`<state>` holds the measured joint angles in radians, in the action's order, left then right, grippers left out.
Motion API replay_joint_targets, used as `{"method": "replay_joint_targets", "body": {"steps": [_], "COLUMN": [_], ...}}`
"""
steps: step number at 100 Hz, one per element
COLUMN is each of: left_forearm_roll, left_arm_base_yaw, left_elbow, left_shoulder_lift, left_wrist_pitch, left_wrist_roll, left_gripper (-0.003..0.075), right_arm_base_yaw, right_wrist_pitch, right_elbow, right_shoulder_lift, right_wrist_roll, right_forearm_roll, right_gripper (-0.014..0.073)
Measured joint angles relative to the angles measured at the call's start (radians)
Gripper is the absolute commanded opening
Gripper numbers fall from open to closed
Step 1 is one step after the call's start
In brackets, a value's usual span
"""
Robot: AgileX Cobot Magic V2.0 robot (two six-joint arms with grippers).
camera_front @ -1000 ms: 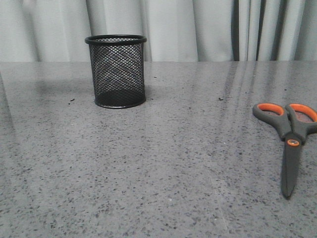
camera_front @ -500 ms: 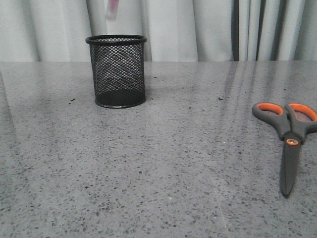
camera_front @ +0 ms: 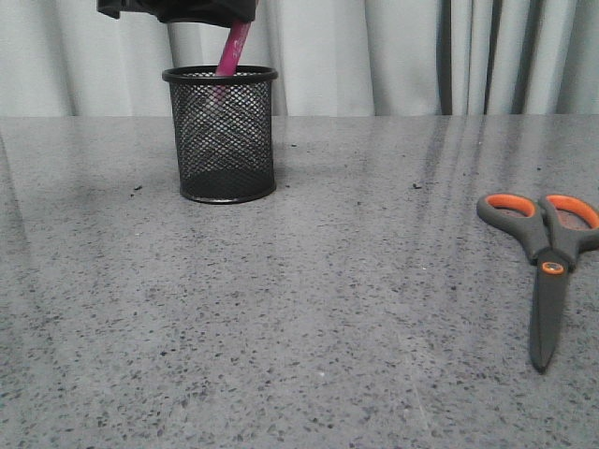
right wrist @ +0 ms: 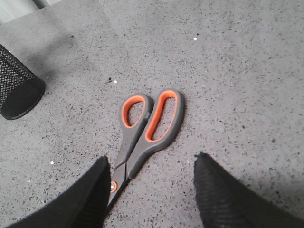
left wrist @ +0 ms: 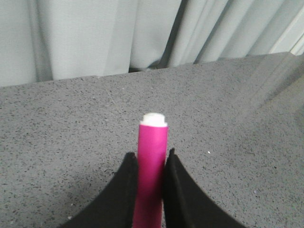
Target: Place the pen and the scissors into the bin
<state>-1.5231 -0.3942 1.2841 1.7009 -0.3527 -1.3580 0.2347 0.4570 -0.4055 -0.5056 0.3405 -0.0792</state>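
The black wire-mesh bin (camera_front: pixel 223 133) stands upright at the back left of the table. My left gripper (camera_front: pixel 192 9) hangs just above it, shut on the pink pen (camera_front: pixel 231 49), whose lower end dips inside the bin's rim. In the left wrist view the pen (left wrist: pixel 152 161) is clamped between the black fingers (left wrist: pixel 126 190), whitish end pointing away. The scissors (camera_front: pixel 547 253) lie flat at the right, handles away, blades toward me. My right gripper (right wrist: pixel 149 164) is open above the scissors (right wrist: pixel 145 133), not touching them; the bin (right wrist: pixel 16 90) shows at that view's edge.
Grey speckled table top (camera_front: pixel 328 309) spreads between the bin and the scissors. Pale curtains (camera_front: pixel 374 56) hang behind the table's far edge. A few small dark specks (camera_front: pixel 416 186) lie on the surface.
My left gripper has come down into the front view from above with the pen. The pen's lower end now sits inside the bin's rim. The scissors have not moved.
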Motion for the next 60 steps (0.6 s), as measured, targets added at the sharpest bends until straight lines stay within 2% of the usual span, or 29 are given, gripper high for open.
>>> {"method": "replay_joint_targets", "body": {"steps": [4, 16, 21, 25, 37, 60], "left_forearm_roll": [0.000, 0.000, 0.000, 0.000, 0.000, 0.002], "left_arm_base_yaw": [0.000, 0.000, 0.000, 0.000, 0.006, 0.007], "left_elbow": [0.000, 0.000, 0.000, 0.000, -0.004, -0.005], "left_shoulder_lift": [0.002, 0.002, 0.002, 0.000, -0.057, -0.337], "left_wrist_pitch": [0.000, -0.004, -0.012, -0.017, -0.035, -0.124], "left_wrist_roll": [-0.006, -0.019, -0.020, -0.022, -0.022, -0.022], "left_gripper": [0.0150, 0.0398, 0.0456, 0.0467, 0.0435, 0.0410], "right_arm_base_yaw": [0.000, 0.000, 0.000, 0.000, 0.000, 0.000], "right_wrist_pitch": [0.000, 0.000, 0.000, 0.000, 0.026, 0.215], "right_elbow": [0.000, 0.000, 0.000, 0.000, -0.034, -0.291], "right_shoulder_lift": [0.000, 0.000, 0.000, 0.000, 0.000, -0.112], "right_wrist_roll": [0.000, 0.000, 0.000, 0.000, 0.000, -0.096], "right_forearm_roll": [0.000, 0.000, 0.000, 0.000, 0.000, -0.016], "right_gripper": [0.0357, 0.0357, 0.0357, 0.0357, 0.0357, 0.0357]}}
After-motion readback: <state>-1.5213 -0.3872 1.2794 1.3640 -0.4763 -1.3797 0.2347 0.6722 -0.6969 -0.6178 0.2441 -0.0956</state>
